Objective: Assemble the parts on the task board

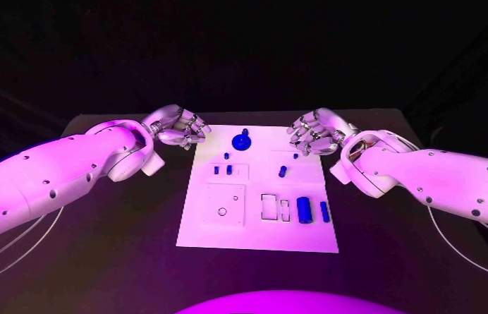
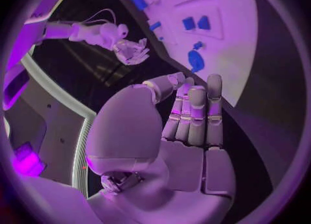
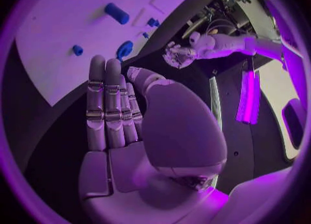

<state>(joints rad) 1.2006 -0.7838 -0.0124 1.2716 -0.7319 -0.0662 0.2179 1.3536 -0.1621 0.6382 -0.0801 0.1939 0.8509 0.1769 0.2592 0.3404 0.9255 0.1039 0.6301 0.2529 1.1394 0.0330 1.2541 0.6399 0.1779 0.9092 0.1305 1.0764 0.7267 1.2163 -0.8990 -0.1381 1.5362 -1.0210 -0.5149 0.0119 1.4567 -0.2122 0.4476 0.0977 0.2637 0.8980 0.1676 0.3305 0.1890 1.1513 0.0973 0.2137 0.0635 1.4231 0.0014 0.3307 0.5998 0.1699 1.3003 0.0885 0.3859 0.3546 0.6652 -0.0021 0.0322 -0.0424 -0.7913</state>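
The white task board (image 1: 259, 229) lies in the middle of the black table. A round blue part with a stem (image 1: 242, 141) sits at its far edge, small blue parts (image 1: 230, 168) stand in its middle, and a blue cylinder (image 1: 303, 206) lies near the front right. My left hand (image 1: 181, 128) hovers just off the board's far left corner, holding nothing. My right hand (image 1: 317, 132) hovers at the far right corner, also holding nothing. In the left wrist view the left hand's fingers (image 2: 194, 115) are straight, with the round part (image 2: 196, 60) beyond them. The right hand (image 3: 116, 110) looks the same in its wrist view.
Recessed white outlines (image 1: 223, 204) mark the board's front left, and a rectangular slot (image 1: 269, 207) sits beside the cylinder. Bare black table (image 1: 122, 257) surrounds the board on all sides. The right hand (image 2: 131, 51) appears in the left wrist view, the left hand (image 3: 178, 55) in the right one.
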